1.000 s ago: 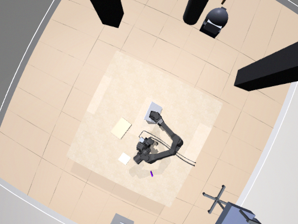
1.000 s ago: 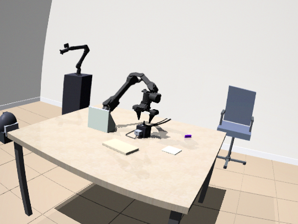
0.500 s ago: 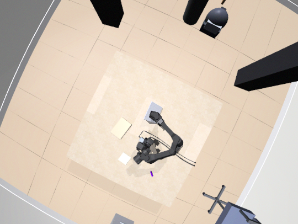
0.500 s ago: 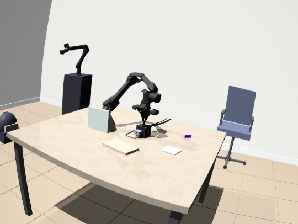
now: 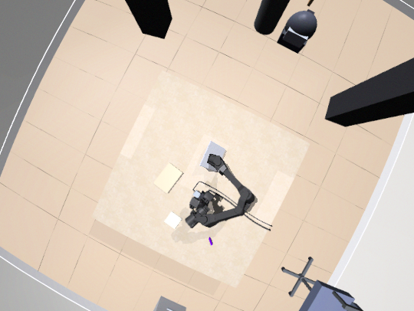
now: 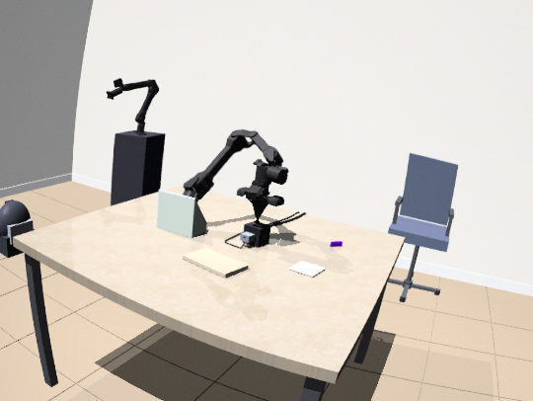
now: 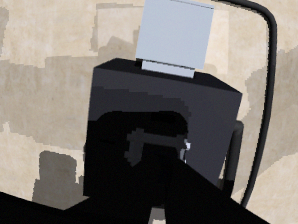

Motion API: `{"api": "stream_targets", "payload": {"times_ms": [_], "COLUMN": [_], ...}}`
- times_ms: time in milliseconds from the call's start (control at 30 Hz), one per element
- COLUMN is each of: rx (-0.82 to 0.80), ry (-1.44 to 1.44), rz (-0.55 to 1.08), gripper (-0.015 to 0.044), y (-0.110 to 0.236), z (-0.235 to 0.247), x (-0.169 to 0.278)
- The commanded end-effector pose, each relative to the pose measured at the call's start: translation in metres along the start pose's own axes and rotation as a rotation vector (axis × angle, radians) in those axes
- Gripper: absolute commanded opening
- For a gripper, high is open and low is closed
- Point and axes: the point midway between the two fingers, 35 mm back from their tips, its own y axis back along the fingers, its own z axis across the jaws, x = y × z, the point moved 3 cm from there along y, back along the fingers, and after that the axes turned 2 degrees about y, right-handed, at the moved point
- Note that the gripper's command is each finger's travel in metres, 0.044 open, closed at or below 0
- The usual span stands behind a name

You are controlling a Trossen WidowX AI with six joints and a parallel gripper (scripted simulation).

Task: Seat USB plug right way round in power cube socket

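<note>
The arm reaches out from its base near a pale blue-grey stand (image 6: 175, 213) and bends down over the black power cube (image 6: 257, 234), which sits on the desk (image 6: 148, 296) near its middle. The claw (image 6: 258, 215) points straight down with its fingers pressed almost together just above the cube's top, pinching the USB plug (image 7: 157, 141) that stands in the socket there. In the wrist view the two dark fingers close in from both sides on the plug, which shows only as a dark grey shape with a small bright glint at its right edge; how deep it sits in the socket is hard to judge. A light grey block (image 7: 176, 32) sticks out of the cube's far side, and a black cable (image 7: 266, 63) loops from behind it and runs down along the cube's right side.

On the desk in front of the cube lie a cream pad (image 6: 215, 262) and, to its right, a small white card (image 6: 307, 269), both apart from the cube. A small purple piece (image 6: 336, 243) lies farther right, well apart from the rest. Two black cables (image 6: 288, 218) trail away behind the cube. A blue-grey chair (image 6: 425, 207) stands on the floor beside the desk.
</note>
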Motion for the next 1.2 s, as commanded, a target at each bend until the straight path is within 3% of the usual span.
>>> {"api": "stream_targets", "payload": {"times_ms": [0,1167], "rx": [0.000,0.000], "ry": [0.000,0.000], "rz": [0.000,-0.001], "gripper": [0.0000,0.0000], "y": [0.000,0.022], "z": [0.000,0.000], "x": [0.000,0.000]}}
